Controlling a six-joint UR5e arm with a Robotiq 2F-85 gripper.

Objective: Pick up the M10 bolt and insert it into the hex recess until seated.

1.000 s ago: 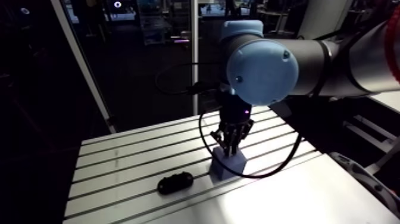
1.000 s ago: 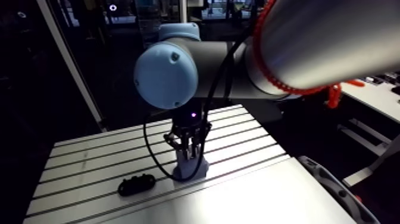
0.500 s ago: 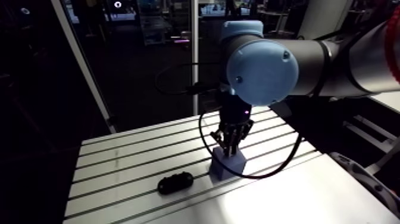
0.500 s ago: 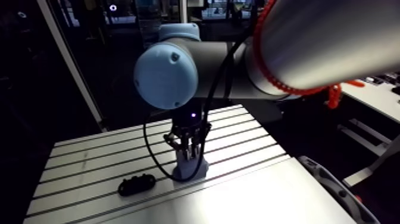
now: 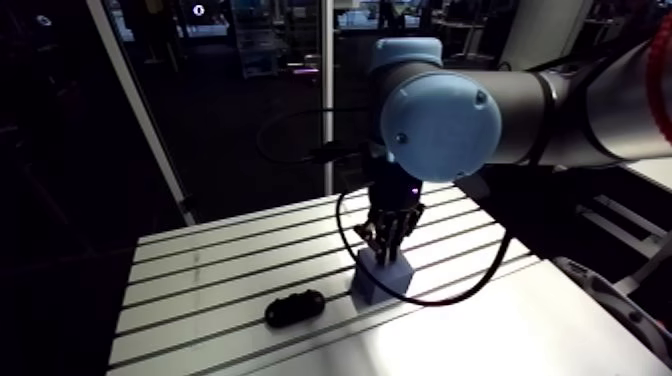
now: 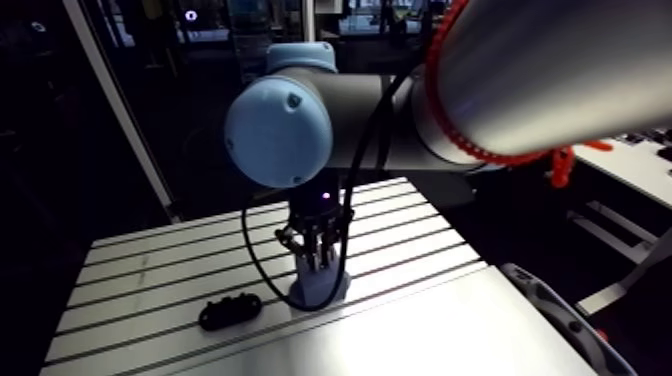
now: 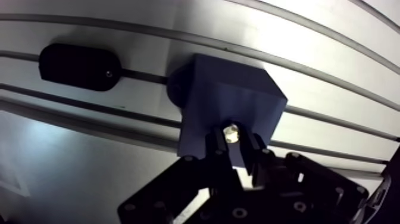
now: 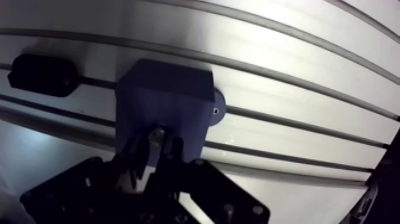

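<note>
A blue block (image 7: pixel 229 107) with the hex recess stands on the slotted aluminium table (image 7: pixel 333 65). My gripper (image 7: pixel 232 143) hangs directly over the block, its fingers (image 7: pixel 256 149) shut on a metal bolt (image 7: pixel 230 133), whose shiny end shows between the tips above the block's top face. In the arm view the gripper (image 5: pixel 388 240) reaches down onto the block (image 5: pixel 383 277) near the table's middle. The recess itself is hidden under the fingers.
A black oblong part (image 7: pixel 77 58) lies on the table in a slot beside the block, also visible in the arm view as the black part (image 5: pixel 294 307). A smooth plate (image 5: pixel 480 335) covers the table's near side.
The arm has sunk very slightly; the gripper stays over the block and the black part has not moved.
</note>
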